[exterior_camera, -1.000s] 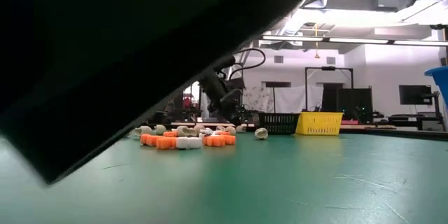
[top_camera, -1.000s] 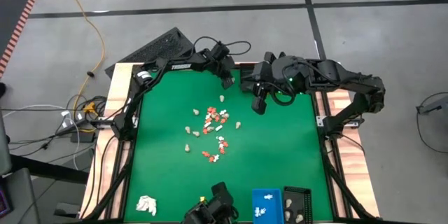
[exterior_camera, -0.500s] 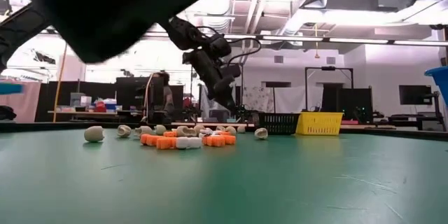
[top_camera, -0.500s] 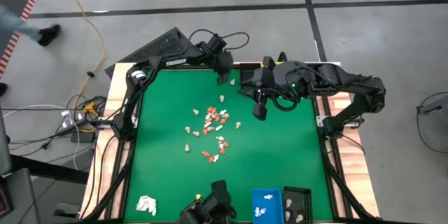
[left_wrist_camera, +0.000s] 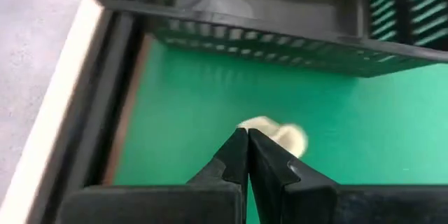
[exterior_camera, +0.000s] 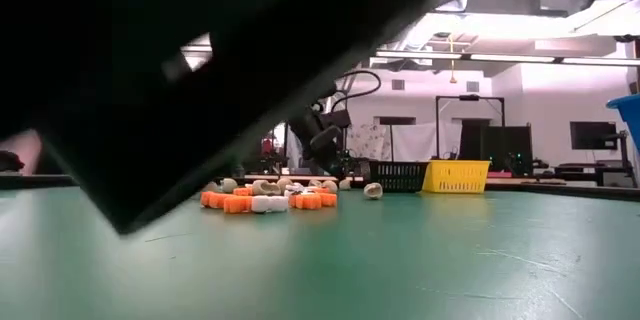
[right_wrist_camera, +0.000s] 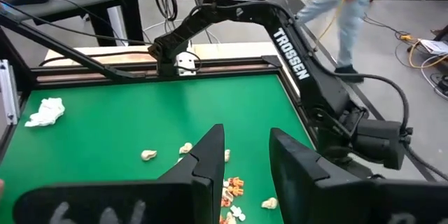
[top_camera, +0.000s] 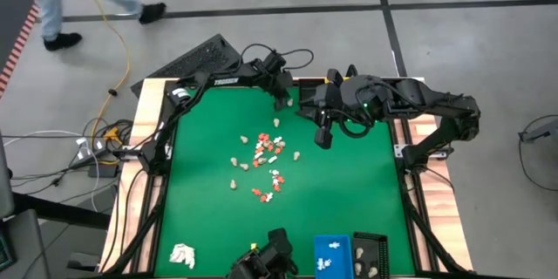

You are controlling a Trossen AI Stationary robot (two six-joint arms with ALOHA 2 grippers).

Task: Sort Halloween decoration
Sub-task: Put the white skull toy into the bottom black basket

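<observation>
The Halloween decoration pieces [top_camera: 266,153], orange-red, white and cream, lie scattered on the middle of the green mat. They also show in the low view [exterior_camera: 265,198]. My left gripper [top_camera: 281,103] is shut and slants down near the table's far edge. In its wrist view the tips [left_wrist_camera: 247,134] stand right at one cream piece [left_wrist_camera: 283,136] that lies on the mat. My right gripper [top_camera: 323,138] hangs open high above the mat, right of the pile, and nothing shows between its fingers [right_wrist_camera: 246,134]. My left gripper's shut fingertips [left_wrist_camera: 238,143] come slanting down beside the cream piece [left_wrist_camera: 269,127], which lies on the mat just past them. Whether they touch it I cannot tell.
A black basket [left_wrist_camera: 266,28] and a yellow one [exterior_camera: 457,175] stand at the far edge. At the near edge are a blue bin [top_camera: 331,253], a black bin [top_camera: 370,255] and a white wadded lump [top_camera: 182,255]. A person [top_camera: 52,0] walks beyond the table.
My left gripper rose a little at the far edge, then came back down to about where it was, staying shut. A dark shape close to the low camera has shifted across that view. The person has walked along the floor beyond the table.
</observation>
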